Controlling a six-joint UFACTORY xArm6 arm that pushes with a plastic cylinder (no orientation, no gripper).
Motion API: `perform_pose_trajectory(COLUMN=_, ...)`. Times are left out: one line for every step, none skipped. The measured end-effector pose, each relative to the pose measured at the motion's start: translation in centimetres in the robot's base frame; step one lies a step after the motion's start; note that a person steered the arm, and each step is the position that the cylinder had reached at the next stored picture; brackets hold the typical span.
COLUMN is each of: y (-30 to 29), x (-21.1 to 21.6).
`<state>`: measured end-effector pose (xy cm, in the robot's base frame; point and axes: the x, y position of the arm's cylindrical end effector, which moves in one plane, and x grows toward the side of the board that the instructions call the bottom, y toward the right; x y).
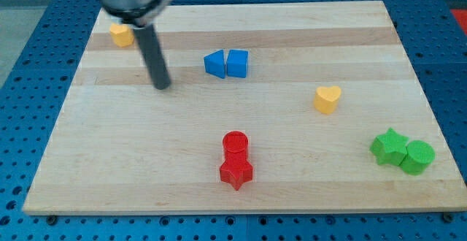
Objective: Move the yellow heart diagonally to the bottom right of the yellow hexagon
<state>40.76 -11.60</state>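
Note:
The yellow heart (327, 98) lies on the wooden board at the view's right of centre. The yellow hexagon (121, 33) sits near the board's top left corner. My tip (162, 86) rests on the board below and to the right of the yellow hexagon, a short way from it and touching no block. The yellow heart is far to the tip's right.
A blue triangle (214, 64) and a blue cube (237, 63) touch side by side at top centre. A red cylinder (235, 143) and a red star (236, 172) touch at bottom centre. A green star (389, 147) and a green cylinder (418, 157) sit at bottom right.

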Motion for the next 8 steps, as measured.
perform_pose_trajectory(y=3.5, x=1.6)
perform_pose_trajectory(y=9.7, x=5.4)
perform_pose_trajectory(y=17.8, x=8.1)
perform_pose_trajectory(y=26.9, x=10.1)
perform_pose_trajectory(y=28.7, x=10.2)
perform_pose_trajectory(y=27.5, x=10.2)
perform_pose_trajectory(y=26.3, x=9.1)
perform_pose_trajectory(y=26.3, x=0.5)
